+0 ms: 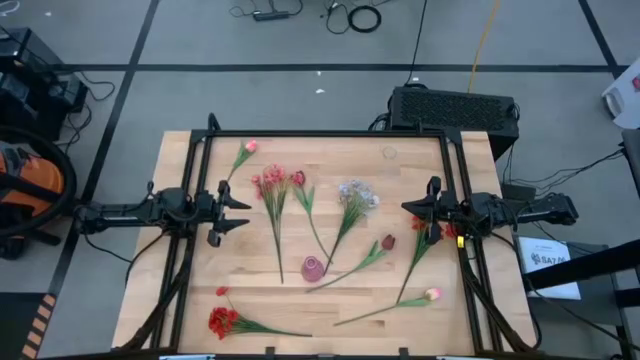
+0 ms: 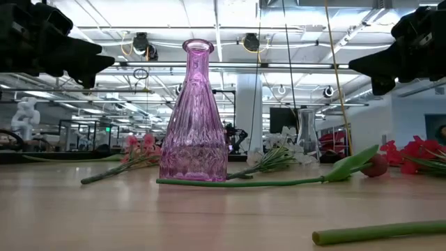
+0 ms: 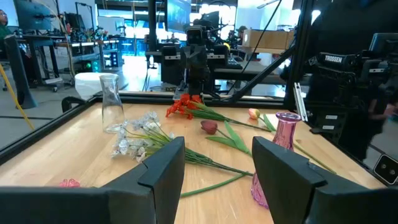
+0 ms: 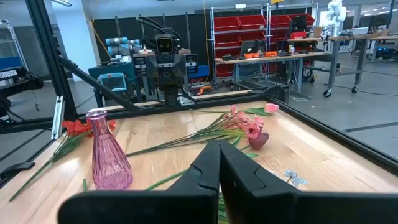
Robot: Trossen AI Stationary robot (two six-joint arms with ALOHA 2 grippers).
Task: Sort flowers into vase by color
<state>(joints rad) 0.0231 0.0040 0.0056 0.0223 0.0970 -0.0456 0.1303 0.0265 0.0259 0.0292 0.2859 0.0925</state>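
Nothing is sorted yet: the pink vase stands empty mid-frame, all flowers lie on the desk, left gripper jaws half open, right gripper jaws closed on nothing.

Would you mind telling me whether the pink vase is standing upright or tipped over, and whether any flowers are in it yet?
Upright and empty: the pink vase stands on its base, neck up, with no stems in it.

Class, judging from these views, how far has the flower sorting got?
Nothing looks done: the pink vase stands empty and the flowers lie on the table. Nothing is in hand: left pincer open, right pincer shut, both empty. All the sorting is left.
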